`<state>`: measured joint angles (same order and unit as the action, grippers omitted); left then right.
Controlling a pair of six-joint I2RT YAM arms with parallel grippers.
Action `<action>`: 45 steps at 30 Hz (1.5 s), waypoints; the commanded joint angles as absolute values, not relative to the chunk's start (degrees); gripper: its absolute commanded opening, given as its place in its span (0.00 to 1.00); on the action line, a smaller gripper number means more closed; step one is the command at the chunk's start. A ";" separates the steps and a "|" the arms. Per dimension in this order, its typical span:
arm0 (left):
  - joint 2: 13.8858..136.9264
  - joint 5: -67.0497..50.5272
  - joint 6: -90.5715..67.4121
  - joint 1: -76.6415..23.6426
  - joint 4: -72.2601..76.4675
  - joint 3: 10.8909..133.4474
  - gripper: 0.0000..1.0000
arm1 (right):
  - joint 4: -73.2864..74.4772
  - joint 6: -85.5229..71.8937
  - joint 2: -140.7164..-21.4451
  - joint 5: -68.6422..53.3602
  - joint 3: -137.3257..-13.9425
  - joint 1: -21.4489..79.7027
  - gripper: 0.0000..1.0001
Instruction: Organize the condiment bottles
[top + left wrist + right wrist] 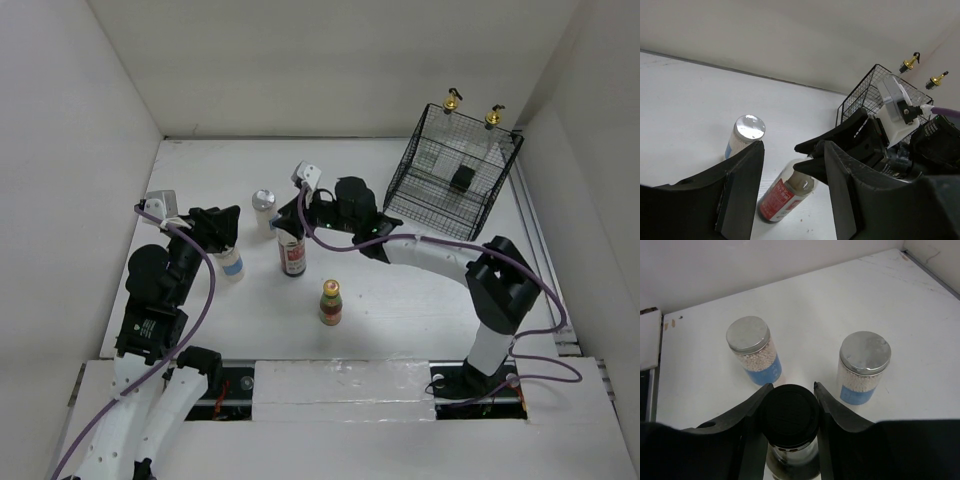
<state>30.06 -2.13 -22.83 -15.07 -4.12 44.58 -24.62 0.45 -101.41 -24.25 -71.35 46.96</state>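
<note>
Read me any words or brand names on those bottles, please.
Nothing is legible in any view.
On the dark bottle: red label, white print too blurred.
On the yellow-capped bottle: label too small.
On the jars: plain blue bands, no print visible.
</note>
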 commanded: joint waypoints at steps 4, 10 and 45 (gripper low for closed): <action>29.53 -3.16 -22.50 -15.38 -2.20 44.47 0.47 | -32.52 -2.81 -95.81 -21.46 -72.33 46.68 0.26; 29.53 -3.16 -22.50 -15.38 -2.20 44.47 0.47 | -31.11 -5.09 -87.99 -18.46 -78.65 42.46 0.22; 30.59 -4.30 -22.50 -15.38 -1.67 44.47 0.47 | -16.35 -4.31 -90.62 -13.62 -98.26 2.02 0.20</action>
